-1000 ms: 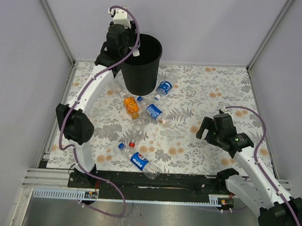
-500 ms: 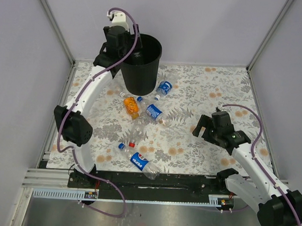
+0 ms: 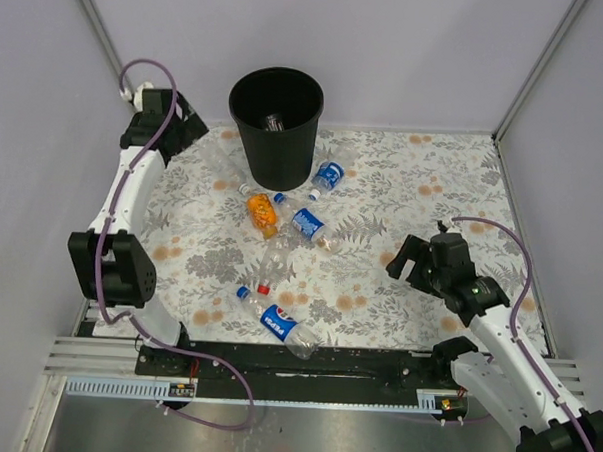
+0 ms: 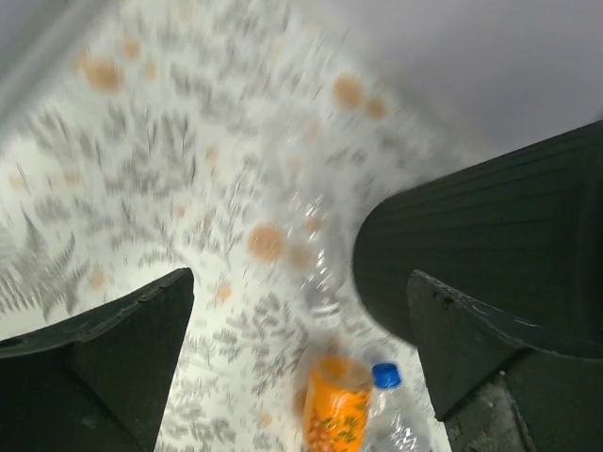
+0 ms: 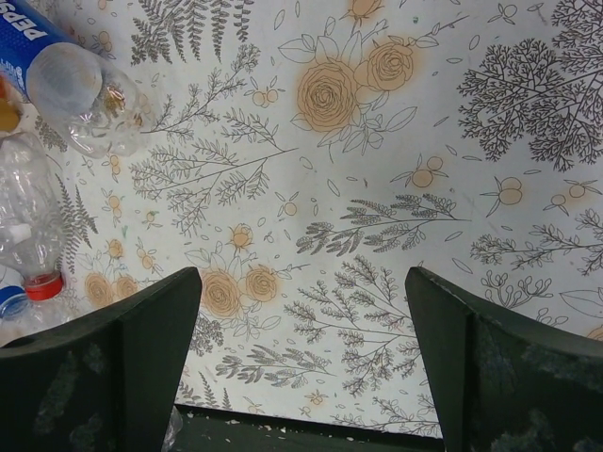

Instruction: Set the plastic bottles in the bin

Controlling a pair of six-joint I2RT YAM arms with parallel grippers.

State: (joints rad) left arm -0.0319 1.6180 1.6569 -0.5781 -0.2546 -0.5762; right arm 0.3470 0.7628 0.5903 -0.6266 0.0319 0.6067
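Observation:
The black bin stands at the back of the table with one clear bottle lying inside it. Several plastic bottles lie on the floral cloth: a clear one left of the bin, an orange one, two blue-labelled ones, a red-capped one and a Pepsi one. My left gripper hangs open and empty to the left of the bin, near the clear bottle there. My right gripper is open over bare cloth, right of the bottles.
Grey walls enclose the table on three sides, and the left arm is close to the left wall. A black rail runs along the near edge. The right half of the cloth carries no bottles.
My left gripper opened over the bin's rim and a bottle now lies inside. The left arm then swung left, away from the bin. The right arm barely shifted.

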